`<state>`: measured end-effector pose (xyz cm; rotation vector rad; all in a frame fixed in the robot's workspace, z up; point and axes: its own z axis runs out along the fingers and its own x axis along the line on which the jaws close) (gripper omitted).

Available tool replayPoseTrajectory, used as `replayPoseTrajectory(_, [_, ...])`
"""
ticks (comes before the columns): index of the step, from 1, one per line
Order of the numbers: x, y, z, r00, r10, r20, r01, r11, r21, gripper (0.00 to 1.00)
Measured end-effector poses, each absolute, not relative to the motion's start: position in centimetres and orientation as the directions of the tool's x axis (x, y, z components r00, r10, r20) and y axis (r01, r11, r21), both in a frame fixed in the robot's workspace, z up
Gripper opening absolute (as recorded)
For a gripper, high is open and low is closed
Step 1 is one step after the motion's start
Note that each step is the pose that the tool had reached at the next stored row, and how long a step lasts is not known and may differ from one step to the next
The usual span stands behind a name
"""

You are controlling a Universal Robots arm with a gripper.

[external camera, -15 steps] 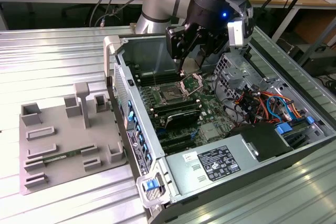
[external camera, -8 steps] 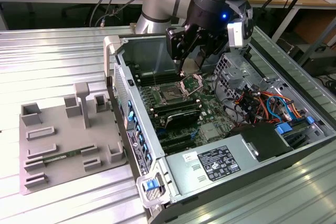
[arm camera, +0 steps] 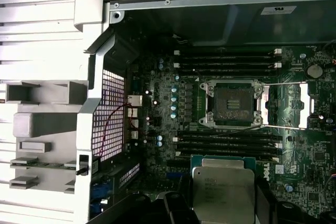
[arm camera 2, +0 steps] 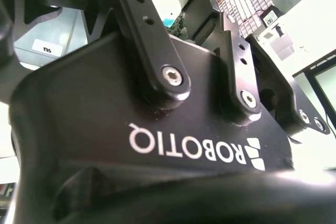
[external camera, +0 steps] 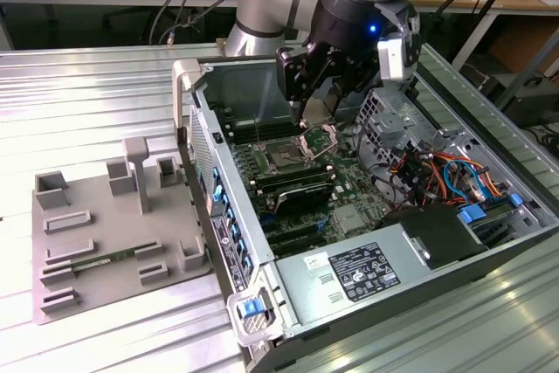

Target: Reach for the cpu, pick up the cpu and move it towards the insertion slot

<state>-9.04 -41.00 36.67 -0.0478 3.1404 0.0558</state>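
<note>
In the exterior view the gripper (external camera: 307, 109) hangs inside the open computer case (external camera: 489, 251), just above the insertion slot (external camera: 288, 156) with its silver bracket flipped open, toward the case's far wall. The second wrist view is mostly the gripper body (arm camera 2: 173, 145), so I can't tell there how the fingers sit. In the first wrist view the cpu (arm camera: 223, 192) looks clamped by its side edges just beside the slot (arm camera: 231, 103); it's thin, light, stiff and fragile underneath, so I'd say the edges are the right hold
</note>
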Motion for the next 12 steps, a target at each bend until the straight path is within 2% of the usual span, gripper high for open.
replayPoseTrajectory(12, [-8.97, -41.0, 36.36, -1.0, -0.03, -0.001, -0.03, 0.999, 0.035, 0.55])
